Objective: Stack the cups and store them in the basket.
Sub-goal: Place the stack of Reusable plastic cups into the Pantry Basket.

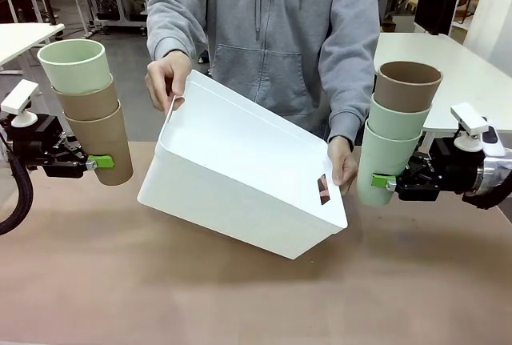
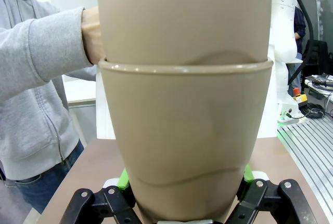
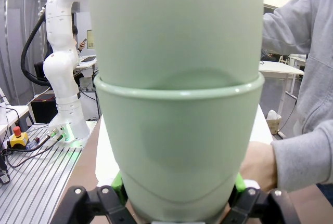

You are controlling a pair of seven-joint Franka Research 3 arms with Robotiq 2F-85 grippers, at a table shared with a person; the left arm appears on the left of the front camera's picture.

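My left gripper [image 1: 102, 162] is shut on the bottom tan cup [image 1: 102, 141] of a stack of three, tan, tan, with a mint green cup [image 1: 74, 63] on top. The left wrist view shows that tan cup [image 2: 184, 146] clamped between the green pads. My right gripper [image 1: 382, 180] is shut on the bottom mint cup [image 1: 382, 161] of a second stack, mint, mint, with a brown cup [image 1: 406, 85] on top; the right wrist view shows the mint cup [image 3: 177, 146] gripped. Between the two stacks, a person in a grey hoodie holds the white basket [image 1: 240, 173] tilted above the table.
The person's hands grip the basket's far-left rim [image 1: 170, 81] and right end [image 1: 344, 165]. The brown table top [image 1: 240, 297] lies below. White tables stand behind at left and right. My own white robot arms stand off the table.
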